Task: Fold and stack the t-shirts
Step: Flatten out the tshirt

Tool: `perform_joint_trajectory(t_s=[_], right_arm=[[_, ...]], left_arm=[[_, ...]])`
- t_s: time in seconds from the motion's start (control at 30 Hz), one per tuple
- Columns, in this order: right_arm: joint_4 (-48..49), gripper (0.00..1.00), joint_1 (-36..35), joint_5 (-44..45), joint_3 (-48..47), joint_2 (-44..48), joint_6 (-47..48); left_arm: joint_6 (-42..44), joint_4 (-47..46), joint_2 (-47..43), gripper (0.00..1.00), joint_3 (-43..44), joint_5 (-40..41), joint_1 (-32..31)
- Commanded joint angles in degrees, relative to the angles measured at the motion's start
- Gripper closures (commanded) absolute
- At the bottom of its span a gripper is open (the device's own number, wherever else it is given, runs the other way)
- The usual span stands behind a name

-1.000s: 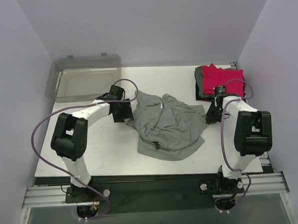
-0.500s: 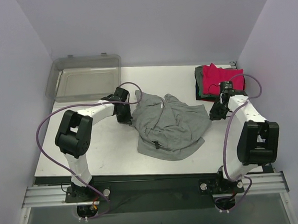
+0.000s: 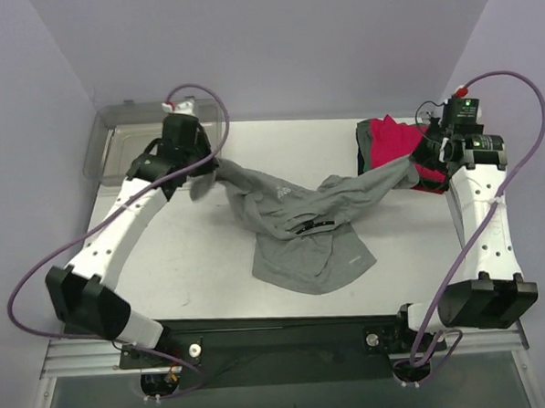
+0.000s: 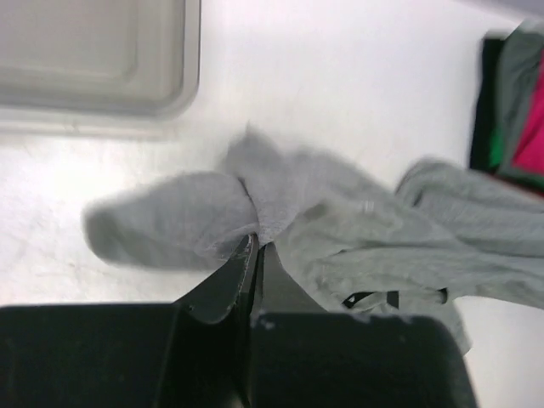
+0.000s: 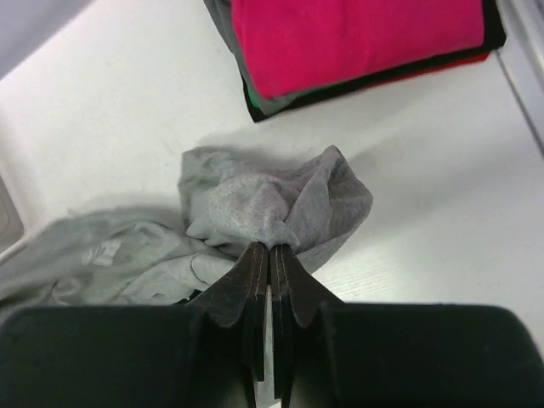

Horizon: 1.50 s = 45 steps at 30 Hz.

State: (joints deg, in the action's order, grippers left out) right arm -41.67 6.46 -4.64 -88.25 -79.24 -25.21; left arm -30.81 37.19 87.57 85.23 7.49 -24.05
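Observation:
The heather-grey t-shirt [image 3: 301, 230] is stretched across the middle of the table, its upper edge lifted at both ends and its lower part still resting on the surface. My left gripper [image 3: 205, 177] is shut on the shirt's left end, and in the left wrist view a bunch of grey cloth [image 4: 280, 195] sits pinched at the gripper's [image 4: 255, 244] tips. My right gripper [image 3: 417, 166] is shut on the right end, with gathered fabric [image 5: 272, 200] at its [image 5: 270, 247] tips. The stack of folded t-shirts [image 3: 395, 143], pink-red on top [image 5: 357, 34], lies at the back right.
A clear plastic bin [image 3: 132, 149] stands at the back left corner, and the left wrist view shows its rim [image 4: 183, 81]. Purple cables loop above both arms. The table's right edge [image 5: 523, 59] runs close beside the folded stack.
The left gripper shut on the shirt's left edge. Both arms then rose and drew apart, lifting the grey shirt's top edge and pulling it taut between them.

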Motion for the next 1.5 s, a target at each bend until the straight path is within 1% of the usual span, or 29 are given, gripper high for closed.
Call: perform_joint_trajectory(t_s=[0.0,0.03,0.1,0.13,0.2,0.23,0.37,0.47,0.57,0.6,0.67,0.7,0.73,0.8,0.83,0.87,0.93,0.97,1.03,1.13,1.27,1.47], right_arm=[[-5.3,1.0,0.5,3.1,-6.7,3.2,2.1],[-5.4,1.0,0.5,3.6,-9.4,3.7,2.4],[-5.4,1.0,0.5,4.5,-12.3,5.3,3.7],[-5.4,1.0,0.5,4.5,-15.3,6.3,4.3],[-5.4,1.0,0.5,7.4,-18.2,6.9,5.5],[-5.4,1.0,0.5,8.0,-21.4,7.3,6.0],[-5.4,1.0,0.5,9.9,-27.0,7.3,5.7],[-5.2,1.0,0.5,9.0,-27.9,6.6,4.5],[-5.2,1.0,0.5,8.5,-24.6,6.2,3.2],[-5.0,1.0,0.5,8.4,-19.9,6.3,2.5],[-4.8,1.0,0.6,8.6,-14.9,6.9,1.0],[-4.6,1.0,0.5,8.3,-8.5,7.3,0.5],[-4.2,1.0,0.6,7.9,-5.6,7.8,-0.8],[-3.2,1.0,0.5,6.8,0.2,7.9,-1.6],[-2.5,1.0,0.6,6.8,5.7,7.7,-1.9],[-1.3,1.0,0.6,6.8,7.8,7.4,-2.2],[0.0,1.0,0.7,7.5,13.3,6.3,-2.4],[1.1,1.0,0.7,7.7,14.5,5.8,-2.5],[2.3,1.0,0.7,7.7,16.6,4.0,-2.3],[4.7,1.0,0.8,6.9,18.9,0.8,-1.5],[5.4,1.0,0.8,7.3,18.1,-3.7,-1.1],[5.9,1.0,0.8,7.5,14.7,-8.5,-1.4]], left_arm=[[1.6,4.9,-8.6,1.0,6.1,9.1,0.3],[2.6,5.2,-9.9,1.0,7.1,11.1,0.2],[3.6,5.0,-13.7,1.0,9.4,12.7,0.2],[4.6,4.8,-14.9,1.0,10.0,13.8,0.2],[5.7,3.7,-18.6,1.0,11.6,15.4,0.2],[6.0,3.2,-19.5,1.0,12.1,17.1,0.1],[8.8,1.8,-23.7,1.0,13.4,21.2,0.1],[10.9,2.4,-25.4,1.0,12.3,23.4,0.2],[10.0,5.9,-26.1,1.0,8.7,24.3,0.3],[7.7,8.6,-26.2,1.0,7.2,24.8,0.4],[5.5,11.9,-26.7,1.0,1.8,25.7,0.9],[3.9,12.6,-27.0,1.0,-0.3,25.6,2.1],[3.1,13.1,-27.4,1.0,-5.1,25.3,2.8],[2.3,12.6,-28.2,1.0,-10.2,24.2,6.1],[2.2,12.3,-28.3,1.0,-12.5,22.2,7.6],[2.2,11.8,-28.4,1.0,-17.0,21.2,9.0],[2.2,10.4,-28.2,1.0,-20.6,18.7,12.3],[2.1,9.6,-27.7,1.0,-23.6,17.7,13.1],[2.2,8.3,-26.9,1.0,-26.1,14.1,15.3],[2.2,4.5,-24.0,1.0,-29.7,10.5,16.4],[1.9,0.6,-17.9,1.0,-30.7,9.9,17.3],[1.8,-5.9,-12.8,1.0,-31.6,11.6,19.5]])
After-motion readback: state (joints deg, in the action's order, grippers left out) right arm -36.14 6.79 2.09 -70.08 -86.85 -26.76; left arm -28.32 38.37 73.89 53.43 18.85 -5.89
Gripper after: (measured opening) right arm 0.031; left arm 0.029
